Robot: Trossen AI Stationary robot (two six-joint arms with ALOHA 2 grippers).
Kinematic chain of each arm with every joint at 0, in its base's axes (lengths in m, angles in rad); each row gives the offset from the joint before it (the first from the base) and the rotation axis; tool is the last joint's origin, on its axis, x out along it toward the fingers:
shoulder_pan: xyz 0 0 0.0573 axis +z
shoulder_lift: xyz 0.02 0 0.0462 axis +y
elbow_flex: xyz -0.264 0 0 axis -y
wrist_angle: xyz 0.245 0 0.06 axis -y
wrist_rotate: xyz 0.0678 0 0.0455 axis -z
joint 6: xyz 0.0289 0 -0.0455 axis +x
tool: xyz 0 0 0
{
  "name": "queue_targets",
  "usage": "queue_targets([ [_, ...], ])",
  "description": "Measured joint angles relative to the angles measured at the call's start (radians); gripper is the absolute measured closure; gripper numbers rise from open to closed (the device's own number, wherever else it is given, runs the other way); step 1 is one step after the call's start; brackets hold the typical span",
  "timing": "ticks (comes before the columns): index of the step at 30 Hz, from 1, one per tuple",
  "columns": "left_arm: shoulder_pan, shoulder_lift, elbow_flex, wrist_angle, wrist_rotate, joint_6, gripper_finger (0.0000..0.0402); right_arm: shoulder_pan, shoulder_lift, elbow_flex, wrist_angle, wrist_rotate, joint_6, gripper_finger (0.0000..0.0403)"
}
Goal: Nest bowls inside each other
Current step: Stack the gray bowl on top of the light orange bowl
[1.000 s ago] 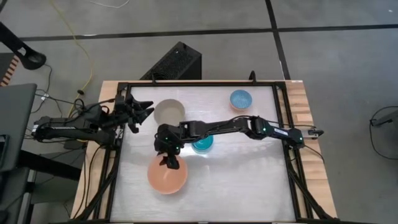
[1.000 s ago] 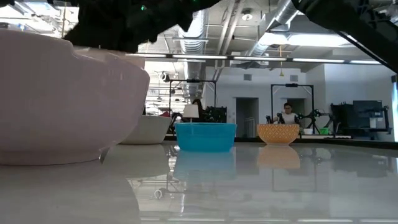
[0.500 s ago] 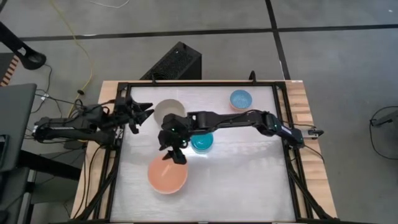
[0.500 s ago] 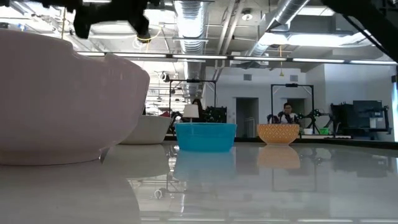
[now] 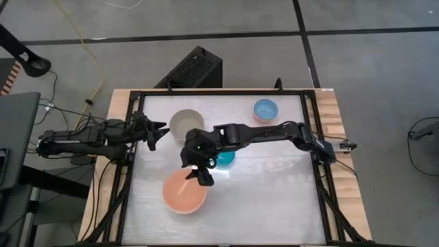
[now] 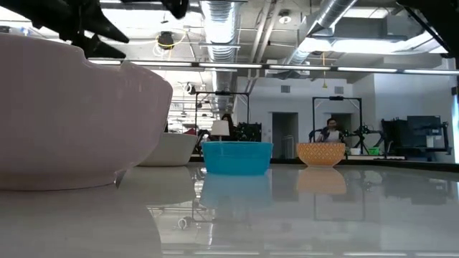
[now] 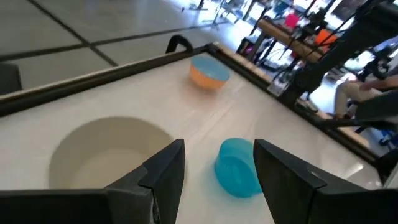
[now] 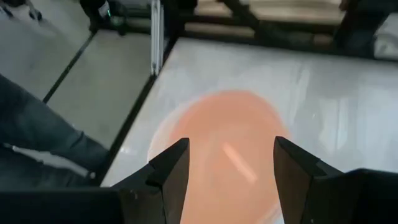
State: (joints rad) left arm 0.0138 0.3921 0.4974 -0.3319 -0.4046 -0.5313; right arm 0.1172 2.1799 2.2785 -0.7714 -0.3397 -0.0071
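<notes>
A salmon-pink bowl (image 5: 184, 192) stands upright near the table's front left, and it fills the right wrist view (image 8: 217, 124). My right gripper (image 5: 199, 175) hangs open above its far right rim, touching nothing (image 8: 231, 149). A grey-beige bowl (image 5: 185, 123) stands upright at the far left. A small teal bowl (image 5: 223, 158) sits near the middle and is partly hidden by the right arm. A light blue bowl (image 5: 265, 108) with an orange outside (image 7: 209, 73) rests at the far right. My left gripper (image 5: 158, 132) is open just left of the grey-beige bowl (image 7: 106, 149).
A black frame (image 5: 312, 130) runs around the white table top. The right arm (image 5: 267, 133) reaches across the table's middle from the right side. Bare table lies at the near right (image 5: 274, 199). In the low view a person (image 6: 331, 131) sits in the room behind.
My right gripper has risen from just over the salmon-pink bowl and has drifted toward the table's right edge, staying open. The bowl has stayed where it was. My left gripper has sunk and has tipped its fingers downward beside the grey-beige bowl.
</notes>
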Motion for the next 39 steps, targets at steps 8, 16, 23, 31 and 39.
queue_targets([
  [8, 0.0, 0.056, -0.023, -0.193, 0.064, -0.099, 0.0221, 0.015, -0.053, -0.025, -0.005, 0.0, 0.019, 0.0207],
  [16, 0.005, 0.197, -0.058, -0.164, -0.049, -0.312, 0.0221, 0.013, -0.174, -0.024, -0.046, 0.082, 0.025, 0.0207],
  [23, 0.084, 0.317, -0.058, -0.066, -0.063, -0.437, 0.0221, 0.031, -0.29, -0.024, -0.164, 0.227, 0.025, 0.0207],
  [31, 0.17, 0.462, -0.058, 0.038, 0.073, -0.409, 0.0221, 0.096, -0.399, -0.023, -0.356, 0.385, 0.092, 0.0207],
  [39, 0.212, 0.554, -0.058, 0.108, 0.195, -0.45, 0.0221, 0.216, -0.486, -0.023, -0.508, 0.586, 0.222, 0.0207],
])
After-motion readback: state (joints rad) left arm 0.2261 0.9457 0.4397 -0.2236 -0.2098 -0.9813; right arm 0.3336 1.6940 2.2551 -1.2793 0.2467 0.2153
